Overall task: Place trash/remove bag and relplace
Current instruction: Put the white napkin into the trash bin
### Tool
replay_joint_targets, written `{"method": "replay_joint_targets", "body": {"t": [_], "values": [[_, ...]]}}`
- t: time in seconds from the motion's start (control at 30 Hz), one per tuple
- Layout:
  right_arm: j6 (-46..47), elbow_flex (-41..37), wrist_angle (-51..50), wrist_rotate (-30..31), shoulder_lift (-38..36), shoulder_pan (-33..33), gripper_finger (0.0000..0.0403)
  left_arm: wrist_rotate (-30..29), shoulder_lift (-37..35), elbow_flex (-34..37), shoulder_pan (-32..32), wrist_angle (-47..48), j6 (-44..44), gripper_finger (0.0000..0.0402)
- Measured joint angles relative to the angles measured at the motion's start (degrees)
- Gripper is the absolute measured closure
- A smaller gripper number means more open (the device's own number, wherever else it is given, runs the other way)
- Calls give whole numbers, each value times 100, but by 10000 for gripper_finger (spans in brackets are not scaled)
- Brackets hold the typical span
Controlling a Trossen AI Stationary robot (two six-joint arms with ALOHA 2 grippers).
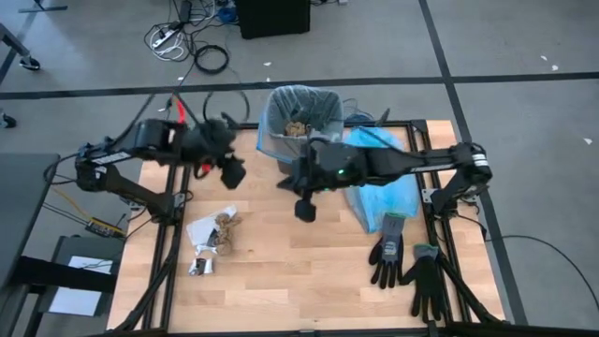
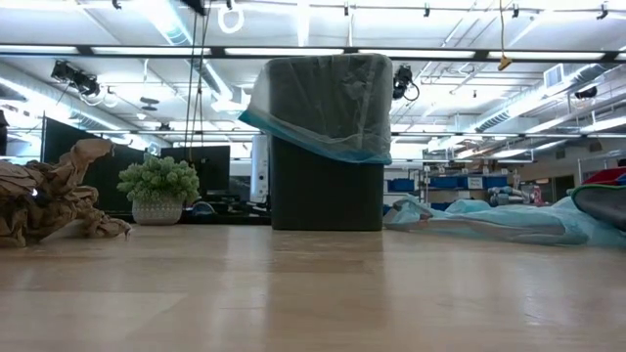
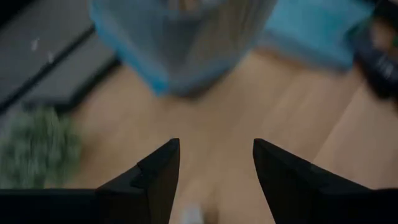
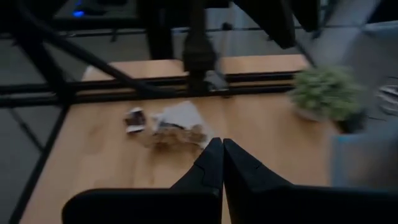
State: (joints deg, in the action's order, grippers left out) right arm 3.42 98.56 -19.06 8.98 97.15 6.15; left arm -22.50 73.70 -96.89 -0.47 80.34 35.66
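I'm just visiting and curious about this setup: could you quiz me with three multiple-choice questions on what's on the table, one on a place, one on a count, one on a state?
1. Where does the bin stand?
A. table's far edge
B. near edge
C. floor

2. How many black gloves lie on the table?
A. one
B. two
C. four

3. How is the left end effector?
A. shut on paper
B. open, empty
C. shut, empty

Answers:
1 A, the high view shows it at the far edge.
2 B, a pair lies side by side.
3 B, its fingers stand apart over bare wood.
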Motion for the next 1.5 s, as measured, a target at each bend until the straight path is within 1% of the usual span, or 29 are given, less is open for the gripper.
{"method": "replay_joint_targets", "body": {"t": [0.1, 0.27, 0.33, 0.47, 0.57, 0.67, 0.77, 0.9, 1.23, 1.5], "values": [[-2, 0, 14, -176, 189, 7, 403, -39, -85, 362, -596, 611, 924, 188], [46, 0, 38, -169, 404, -10, 403, -70, -304, 1278, -1390, 670, 2308, 188], [131, 0, 66, -182, 445, -9, 403, -66, -348, 1664, -1571, 658, 2739, 188], [155, -2, 151, -485, 510, -53, 403, 55, -319, 2431, -1764, 542, 3460, 188], [157, 0, 209, -576, 511, -89, 403, 242, -302, 3099, -1810, 62, 3907, 188], [204, 0, 178, -583, 511, -101, 403, 558, -298, 3802, -1812, -553, 4234, 188], [348, 0, 197, -645, 509, -101, 403, 745, -298, 4450, -1812, -1158, 4561, 188], [409, 0, 173, -726, 509, -86, 403, 930, -298, 5078, -1812, -1653, 4867, 188], [411, 0, 135, -724, 506, -70, 403, 1112, -300, 5808, -1808, -1966, 4913, 188], [547, 0, 138, -662, 506, -70, 403, 1700, -300, 6563, -1808, -3392, 4905, 188]]}}
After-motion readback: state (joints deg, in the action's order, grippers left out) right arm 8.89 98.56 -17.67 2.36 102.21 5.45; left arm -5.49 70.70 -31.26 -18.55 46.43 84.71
